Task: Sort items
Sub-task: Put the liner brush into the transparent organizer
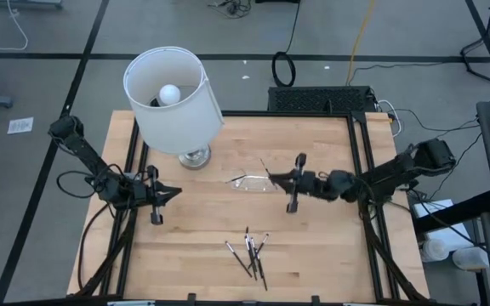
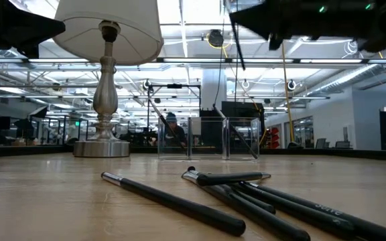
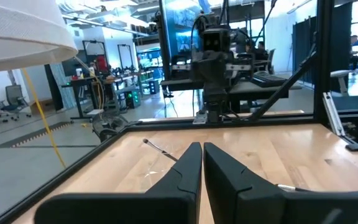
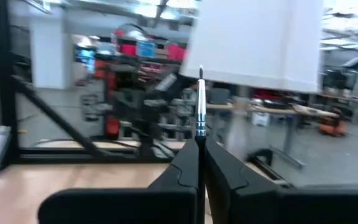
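Observation:
Several dark sticks with silvery ends [image 1: 249, 251] lie in a loose bunch near the table's near edge, close up in the low view [image 2: 246, 197]. My right gripper [image 1: 272, 177] reaches in from the right beside the clear tray [image 1: 249, 181] and is shut on one stick [image 4: 200, 106]. That stick shows steeply tilted high in the low view [image 2: 237, 43]. My left gripper [image 1: 173, 193] hovers shut left of the tray, and its own view shows the fingers [image 3: 199, 152] closed on nothing. My right gripper pinches one stick between its two fingers, on the dark shaft just under the silvery collar [image 4: 200, 138]. The fingers come level from the table's right, lying across the stick. The stick is lifted clear of the table, steeply tilted, its collar and tip past the fingertips.
A white-shaded lamp [image 1: 173, 98] stands on its metal base [image 2: 102, 147] at the far left of the table. The clear tray [image 2: 206, 137] sits mid-table. Bare wood lies between the tray and the bunch of sticks. A black frame edges the table.

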Motion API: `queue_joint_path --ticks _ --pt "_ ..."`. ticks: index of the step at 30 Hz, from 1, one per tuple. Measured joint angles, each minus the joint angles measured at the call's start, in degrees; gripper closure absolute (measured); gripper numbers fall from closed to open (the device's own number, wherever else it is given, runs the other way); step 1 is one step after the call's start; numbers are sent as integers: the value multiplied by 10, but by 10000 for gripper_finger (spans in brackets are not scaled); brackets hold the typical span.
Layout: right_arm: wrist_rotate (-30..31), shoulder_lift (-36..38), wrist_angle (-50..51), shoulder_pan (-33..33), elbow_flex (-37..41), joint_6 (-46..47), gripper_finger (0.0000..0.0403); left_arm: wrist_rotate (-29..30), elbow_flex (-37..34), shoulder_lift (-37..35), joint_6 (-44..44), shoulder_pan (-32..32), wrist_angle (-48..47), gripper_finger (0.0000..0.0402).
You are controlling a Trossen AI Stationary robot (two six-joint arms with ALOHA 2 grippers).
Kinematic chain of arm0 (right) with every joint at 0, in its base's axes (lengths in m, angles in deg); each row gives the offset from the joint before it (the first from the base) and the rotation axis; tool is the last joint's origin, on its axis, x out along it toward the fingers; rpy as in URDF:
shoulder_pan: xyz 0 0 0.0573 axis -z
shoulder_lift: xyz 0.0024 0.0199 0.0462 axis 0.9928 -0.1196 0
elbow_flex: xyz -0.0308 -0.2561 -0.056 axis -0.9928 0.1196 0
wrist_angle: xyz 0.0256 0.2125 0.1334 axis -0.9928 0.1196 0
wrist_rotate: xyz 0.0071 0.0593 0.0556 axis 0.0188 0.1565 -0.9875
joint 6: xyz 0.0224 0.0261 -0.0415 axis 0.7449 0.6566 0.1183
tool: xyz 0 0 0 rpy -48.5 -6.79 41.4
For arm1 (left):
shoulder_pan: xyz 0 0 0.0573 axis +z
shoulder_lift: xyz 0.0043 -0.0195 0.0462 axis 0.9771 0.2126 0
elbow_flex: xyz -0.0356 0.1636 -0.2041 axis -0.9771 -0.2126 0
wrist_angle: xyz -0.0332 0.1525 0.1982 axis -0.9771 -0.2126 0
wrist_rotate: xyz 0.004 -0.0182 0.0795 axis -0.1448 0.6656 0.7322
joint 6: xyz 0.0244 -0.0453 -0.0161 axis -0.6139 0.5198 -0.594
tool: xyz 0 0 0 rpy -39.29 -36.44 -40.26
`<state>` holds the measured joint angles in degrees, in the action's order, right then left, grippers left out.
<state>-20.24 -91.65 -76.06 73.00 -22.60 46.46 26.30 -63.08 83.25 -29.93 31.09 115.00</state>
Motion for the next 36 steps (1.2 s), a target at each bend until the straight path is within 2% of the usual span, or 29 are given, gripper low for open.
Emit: queue_joint_path --ticks 2,7,16,26,36 --pt "-18 -12 -2 24 0 8 403 0 0 0 0 6 0 376" --pt "-17 -66 -36 57 0 7 403 0 0 0 5 18 -2 376" --pt "-18 -174 -174 65 0 -7 403 0 0 0 9 20 -4 376" --pt "34 -216 -175 64 -1 0 403 -1 0 0 19 20 -15 376" --pt "86 -218 -161 56 5 14 403 -1 0 0 25 20 -15 376"
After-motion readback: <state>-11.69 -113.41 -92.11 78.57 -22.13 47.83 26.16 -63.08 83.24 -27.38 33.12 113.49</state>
